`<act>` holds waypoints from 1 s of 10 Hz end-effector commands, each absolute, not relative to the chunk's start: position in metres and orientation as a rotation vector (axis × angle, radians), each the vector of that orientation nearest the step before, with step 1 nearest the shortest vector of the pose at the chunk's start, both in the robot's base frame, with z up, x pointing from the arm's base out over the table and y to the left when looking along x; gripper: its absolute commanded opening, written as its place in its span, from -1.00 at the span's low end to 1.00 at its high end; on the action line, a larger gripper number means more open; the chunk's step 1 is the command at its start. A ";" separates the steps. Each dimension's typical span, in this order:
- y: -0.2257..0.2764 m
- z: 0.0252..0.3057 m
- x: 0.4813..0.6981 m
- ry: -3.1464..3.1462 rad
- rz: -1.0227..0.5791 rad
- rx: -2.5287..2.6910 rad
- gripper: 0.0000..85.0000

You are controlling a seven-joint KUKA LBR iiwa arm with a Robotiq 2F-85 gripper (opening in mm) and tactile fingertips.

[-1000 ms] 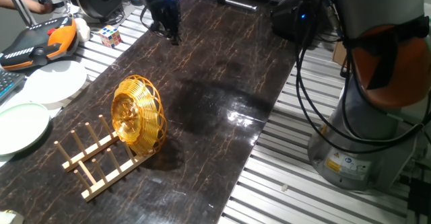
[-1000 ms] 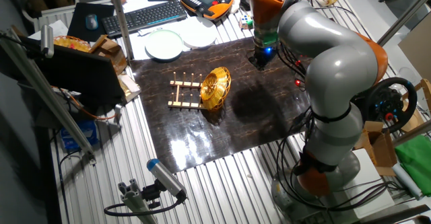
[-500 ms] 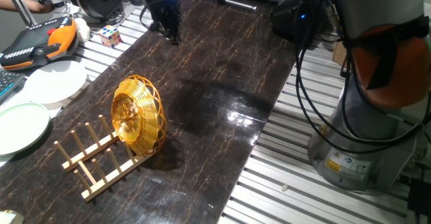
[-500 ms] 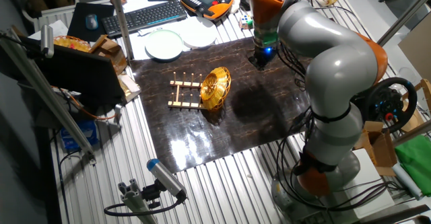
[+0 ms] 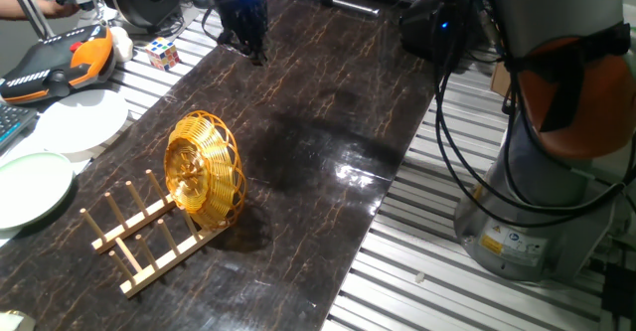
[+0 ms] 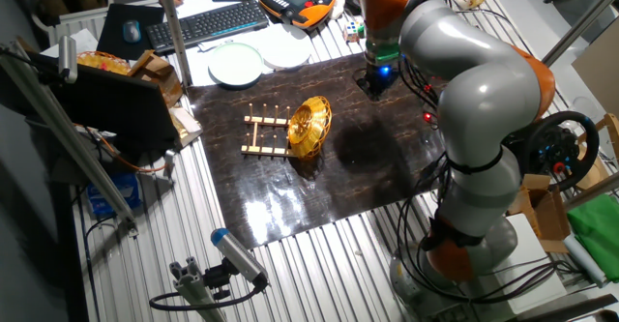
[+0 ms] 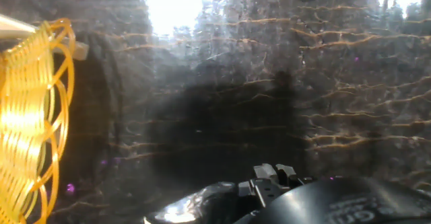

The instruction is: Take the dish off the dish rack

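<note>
The dish [image 5: 204,167] is a golden-yellow wire bowl standing on edge between the pegs at the right end of the light wooden dish rack [image 5: 139,237]. Both also show in the other fixed view, the dish [image 6: 309,127] and the rack [image 6: 263,134]. In the hand view the dish's rim [image 7: 27,116] is at the far left edge. My gripper [image 5: 250,45] hangs high over the far end of the dark table, well away from the dish, and holds nothing. It also shows in the other fixed view [image 6: 373,86]. Its jaws are shut.
A white plate [image 5: 79,120] and a pale green plate [image 5: 30,187] lie left of the rack. A Rubik's cube [image 5: 164,53] and an orange-black pendant [image 5: 55,63] lie at the back left. A keyboard [image 6: 208,20] lies behind the plates. The robot base [image 5: 537,202] stands on the right.
The arm has shifted very slightly at the far end of the table. The dish and the rack have not moved.
</note>
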State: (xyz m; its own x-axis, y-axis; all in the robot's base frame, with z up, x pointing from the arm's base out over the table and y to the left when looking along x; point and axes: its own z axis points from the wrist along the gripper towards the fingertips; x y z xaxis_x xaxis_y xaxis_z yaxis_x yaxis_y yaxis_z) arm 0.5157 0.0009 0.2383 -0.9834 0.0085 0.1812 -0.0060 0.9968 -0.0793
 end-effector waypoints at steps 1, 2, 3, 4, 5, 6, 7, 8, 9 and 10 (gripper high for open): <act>0.000 0.238 0.516 -2.961 0.099 -0.017 -0.98; 0.000 0.238 0.516 -2.958 0.070 -0.042 -0.98; 0.000 0.238 0.516 -2.937 -0.007 -0.074 -0.98; 0.000 0.238 0.516 -2.919 -0.097 -0.114 -0.98; 0.000 0.238 0.516 -2.915 -0.200 -0.175 -0.98; 0.000 0.238 0.516 -2.901 -0.299 -0.197 -0.98; 0.000 0.238 0.516 -2.875 -0.368 -0.187 -0.98; 0.000 0.238 0.516 -2.845 -0.411 -0.190 -0.98; 0.000 0.238 0.516 -2.842 -0.437 -0.219 -0.98; 0.000 0.238 0.516 -2.847 -0.482 -0.255 -0.98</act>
State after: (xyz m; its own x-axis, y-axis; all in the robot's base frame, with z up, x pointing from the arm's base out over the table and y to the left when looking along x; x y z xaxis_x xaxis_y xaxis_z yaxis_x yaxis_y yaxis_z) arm 0.5157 0.0006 0.2380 -0.9552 0.1338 0.2639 0.1942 0.9564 0.2180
